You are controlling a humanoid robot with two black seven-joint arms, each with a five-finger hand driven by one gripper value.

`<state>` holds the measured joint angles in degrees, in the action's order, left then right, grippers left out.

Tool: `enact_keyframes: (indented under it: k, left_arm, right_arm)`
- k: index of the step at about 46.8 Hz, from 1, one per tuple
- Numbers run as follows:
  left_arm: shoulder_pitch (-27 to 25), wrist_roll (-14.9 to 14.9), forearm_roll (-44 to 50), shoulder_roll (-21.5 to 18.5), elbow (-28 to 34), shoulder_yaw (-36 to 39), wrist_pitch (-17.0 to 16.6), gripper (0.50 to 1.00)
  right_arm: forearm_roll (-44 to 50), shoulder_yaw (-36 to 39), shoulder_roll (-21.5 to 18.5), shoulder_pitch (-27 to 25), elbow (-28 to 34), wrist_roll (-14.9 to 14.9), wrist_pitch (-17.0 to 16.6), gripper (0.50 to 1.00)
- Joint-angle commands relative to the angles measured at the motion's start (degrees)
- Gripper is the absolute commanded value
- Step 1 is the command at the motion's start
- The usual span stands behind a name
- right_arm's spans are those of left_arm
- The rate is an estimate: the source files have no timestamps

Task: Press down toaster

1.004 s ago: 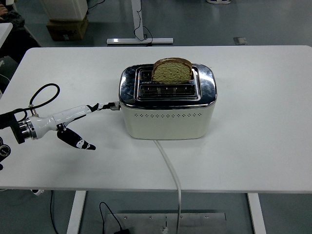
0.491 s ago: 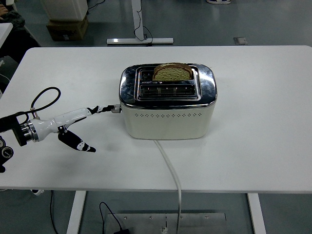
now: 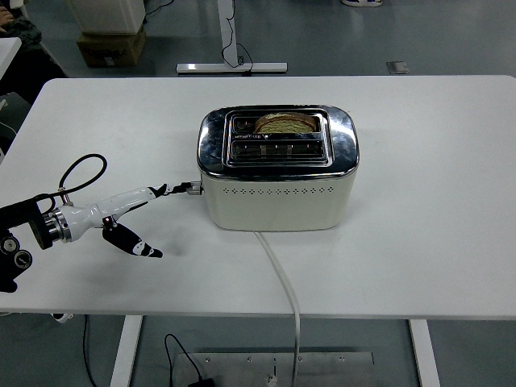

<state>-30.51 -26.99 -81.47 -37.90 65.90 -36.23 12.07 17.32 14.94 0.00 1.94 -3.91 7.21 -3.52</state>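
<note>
A cream and chrome toaster [image 3: 278,193] stands in the middle of the white table [image 3: 435,201]. A slice of bread [image 3: 285,123] sits low in its rear slot, only the top crust showing. The small lever [image 3: 192,189] sticks out of the toaster's left end, low down. My left hand [image 3: 149,218] reaches in from the left edge. Its long white finger [image 3: 129,196] stretches to the lever and its tip touches it. The thumb [image 3: 135,246] hangs apart below, and the hand holds nothing. My right arm is out of view.
The toaster's white cord [image 3: 282,274] runs from its front over the table's near edge. A black cable loop [image 3: 81,169] rises from my left wrist. Beyond the table, a cardboard box [image 3: 113,44] and a white stand base [image 3: 232,68] are on the floor.
The lever has gone down under my left finger, and the bread has sunk from standing tall to nearly flush in the slot. My left hand has dropped lower.
</note>
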Motion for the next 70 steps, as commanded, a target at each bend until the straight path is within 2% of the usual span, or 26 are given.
enact_keyframes:
  k: [1,18,36,46,59,70]
  left_arm:
    - [0.0,0.0,0.0,0.0,-0.6,0.0,0.0,1.0]
    - [0.2,-0.1,2.4,-0.1,-2.0,0.0,0.1,1.0]
    - [-1.6,-0.2,23.4,-1.2,-2.0,-0.5,0.9,1.0]
    - [-2.5,0.0,36.6,-2.3,-2.0,-2.1,5.4,1.0]
    - [-2.8,0.2,52.9,-1.6,-5.7,-5.2,5.4,1.0]
    - [-3.3,0.3,60.9,0.1,-6.0,-5.3,4.3,1.0]
  right_arm:
    - [0.0,0.0,0.0,0.0,0.0,0.0,0.0,0.998]
    - [0.0,0.0,0.0,0.0,0.0,0.0,0.0,0.998]
    - [0.0,0.0,0.0,0.0,0.0,0.0,0.0,0.998]
    - [0.0,0.0,0.0,0.0,0.0,0.0,0.0,0.998]
    - [0.0,0.0,0.0,0.0,0.0,0.0,0.0,0.998]
    - [0.0,0.0,0.0,0.0,0.0,0.0,0.0,0.998]
